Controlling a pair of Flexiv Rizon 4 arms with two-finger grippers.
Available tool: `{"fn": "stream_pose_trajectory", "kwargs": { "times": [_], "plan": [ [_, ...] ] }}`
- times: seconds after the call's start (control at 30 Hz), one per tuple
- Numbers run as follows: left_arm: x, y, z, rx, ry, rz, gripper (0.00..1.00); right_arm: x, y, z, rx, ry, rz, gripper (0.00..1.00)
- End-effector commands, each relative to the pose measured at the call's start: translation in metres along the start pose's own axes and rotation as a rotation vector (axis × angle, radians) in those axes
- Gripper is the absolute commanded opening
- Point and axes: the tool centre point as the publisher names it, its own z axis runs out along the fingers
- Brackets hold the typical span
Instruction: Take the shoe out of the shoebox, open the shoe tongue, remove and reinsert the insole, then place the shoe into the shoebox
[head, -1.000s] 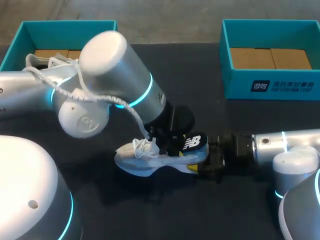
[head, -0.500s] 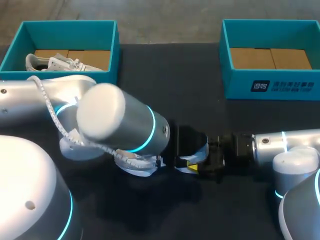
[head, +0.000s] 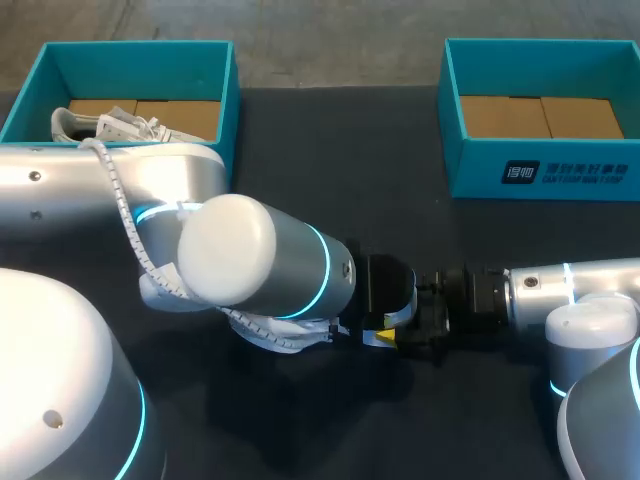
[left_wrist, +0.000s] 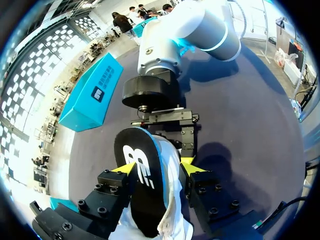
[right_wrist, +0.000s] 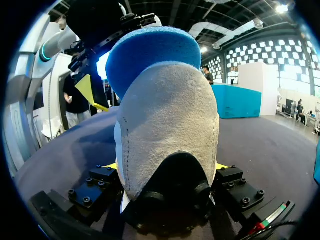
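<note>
Shoe lay on surface, heel clamped in right tool | left tool pinched insole standing out of collar | insole judged light, floppy, springy foam; grip low by its edges, pull gently | heel cup stiffer, good anchor.

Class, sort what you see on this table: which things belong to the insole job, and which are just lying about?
In the job: held shoe, black insole, left gripper, right gripper, empty shoebox (likely).
Lying about: far-left shoebox, spare shoe inside it.
</note>
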Motion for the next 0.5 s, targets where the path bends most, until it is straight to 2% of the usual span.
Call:
{"fn": "stream_pose_trajectory", "kwargs": {
  "times": [0.03,0.47,0.5],
  "plan": [
    [0.001,-0.002,0.011,-0.007,-0.009,-0.008,0.49,0.001,0.001,0.001,0.006,0.001,0.0,0.0],
    [-0.006,-0.002,0.02,-0.02,-0.042,-0.025,0.45,0.001,0.001,0.001,0.006,0.001,0.0,0.0],
    [-0.007,-0.002,0.021,-0.018,-0.04,-0.03,0.38,0.001,0.001,0.001,0.006,0.001,0.0,0.0]
  ]
}}
